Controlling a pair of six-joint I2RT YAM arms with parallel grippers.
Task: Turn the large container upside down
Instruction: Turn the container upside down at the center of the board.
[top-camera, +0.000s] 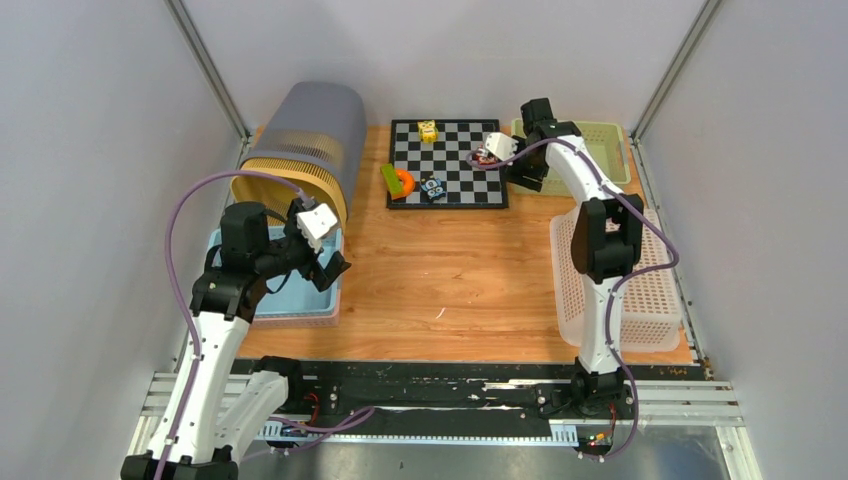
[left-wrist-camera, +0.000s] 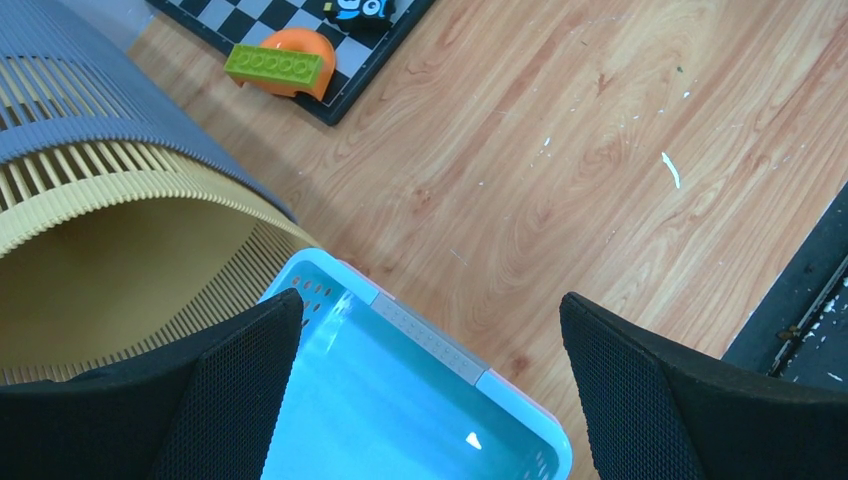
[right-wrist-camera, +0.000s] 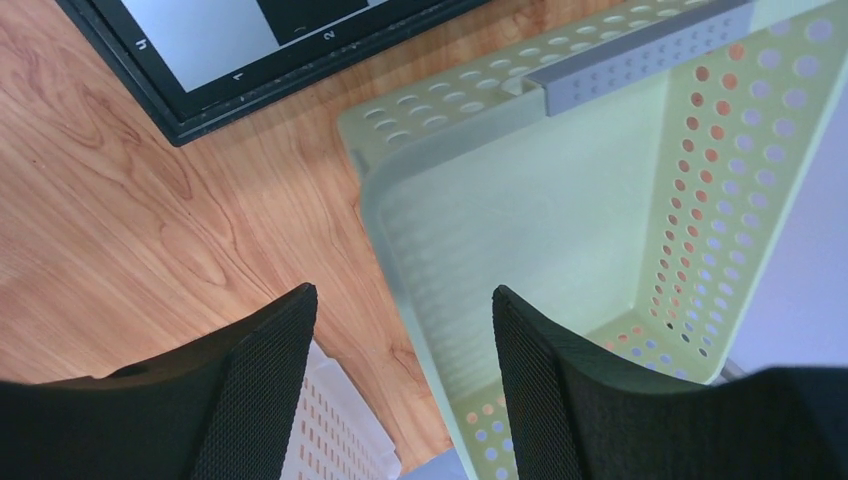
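At the far left of the table (top-camera: 450, 280), the large ribbed bin (top-camera: 305, 140) lay on its side. Its grey body pointed towards the back wall and its tan open mouth faced the near edge. Just in front of that mouth sat a blue basket (top-camera: 290, 318), its corner close beside the bin's rim; I couldn't tell whether the two touched.

My left fingers (left-wrist-camera: 230, 390) hung above the blue basket's far corner. They were spread as wide as they go, with nothing between them and touching nothing.

Towards the middle, at the back, lay a chessboard (top-camera: 455, 195). A green block (top-camera: 390, 178) rested against an orange piece (top-camera: 405, 184) on its left edge. A small blue toy (top-camera: 433, 188) sat just to the right of them, and a yellow toy (top-camera: 428, 131) stood near the far edge. By the board's right edge there was a small reddish thing I couldn't make out.

My right fingers (right-wrist-camera: 260, 390) hovered over the near left corner of a pale green basket (right-wrist-camera: 520, 230) at the back right. They were held apart with a clear gap and gripped nothing. A white slotted basket (top-camera: 655, 300) lay along the right edge of the table, well apart from the bin.
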